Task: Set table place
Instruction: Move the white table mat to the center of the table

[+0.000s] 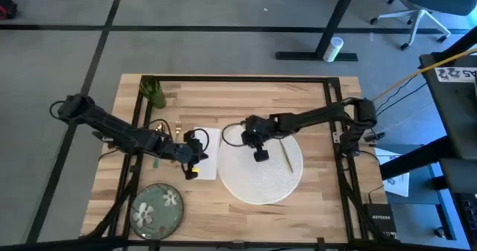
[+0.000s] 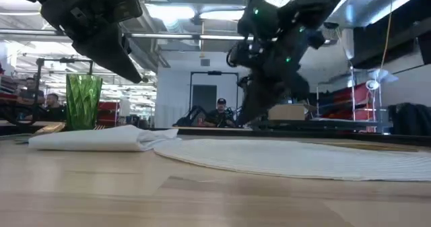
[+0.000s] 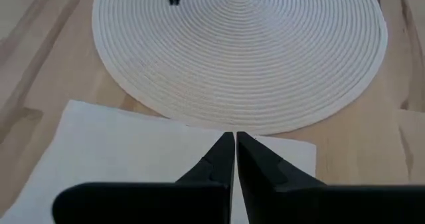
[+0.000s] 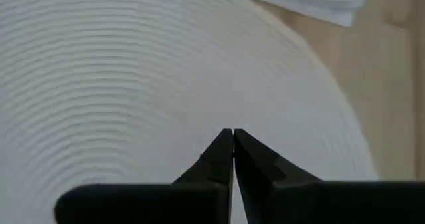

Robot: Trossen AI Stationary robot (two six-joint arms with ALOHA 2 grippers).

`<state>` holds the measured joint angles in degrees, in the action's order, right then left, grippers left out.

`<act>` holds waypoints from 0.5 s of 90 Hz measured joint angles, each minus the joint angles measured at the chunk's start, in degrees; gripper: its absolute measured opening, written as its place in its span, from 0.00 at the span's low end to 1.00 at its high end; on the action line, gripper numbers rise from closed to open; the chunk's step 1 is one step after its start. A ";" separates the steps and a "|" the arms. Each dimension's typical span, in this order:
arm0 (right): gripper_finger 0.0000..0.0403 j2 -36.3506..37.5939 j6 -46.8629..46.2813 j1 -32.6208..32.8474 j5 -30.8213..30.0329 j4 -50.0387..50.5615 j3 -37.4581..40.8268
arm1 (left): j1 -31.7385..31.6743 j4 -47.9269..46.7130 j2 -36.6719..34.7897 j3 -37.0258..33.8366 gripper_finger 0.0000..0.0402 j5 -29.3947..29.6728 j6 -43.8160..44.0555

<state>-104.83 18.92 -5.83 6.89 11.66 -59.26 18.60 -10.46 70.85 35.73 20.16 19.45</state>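
High view: left claw [image 1: 191, 160] over napkin [image 1: 200, 153], right claw [image 1: 260, 151] over placemat [image 1: 260, 167]; plate [image 1: 156, 208] sits on desk [image 1: 223, 102], just in front of left claw.
Wrist views: both claws pinched closed, empty.
Risk: w/ napkin edge touching placemat, any drag could rumple both.
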 joint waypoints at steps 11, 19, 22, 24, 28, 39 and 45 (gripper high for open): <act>0.00 -2.26 0.66 -1.90 1.62 -0.92 -0.43 | 0.01 -0.05 0.00 0.00 0.00 0.01 0.23; 0.00 -3.05 0.85 -2.36 1.68 -0.93 -0.48 | -0.01 -0.13 0.02 0.00 0.00 0.00 0.30; 0.00 -3.21 0.88 -2.58 1.67 -0.57 -0.48 | 0.01 -0.12 0.01 0.00 0.00 0.00 0.31; 0.00 -3.22 0.88 -2.58 1.60 -0.21 -0.48 | 0.02 -0.11 0.00 0.00 0.00 0.00 0.32; 0.00 -3.22 0.88 -2.58 1.24 -0.22 -0.46 | 0.00 -0.22 0.01 0.00 0.00 0.00 0.30; 0.00 -3.20 0.69 -2.94 0.20 -0.50 -0.51 | 0.00 -0.56 0.02 0.00 0.00 0.00 0.37; 0.00 -3.20 0.43 -3.35 0.01 -0.20 -0.51 | 0.02 -0.65 0.02 0.00 0.00 0.00 0.74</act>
<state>-108.03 19.35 -9.18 6.90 11.46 -59.77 18.61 -11.11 70.87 35.73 20.16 20.19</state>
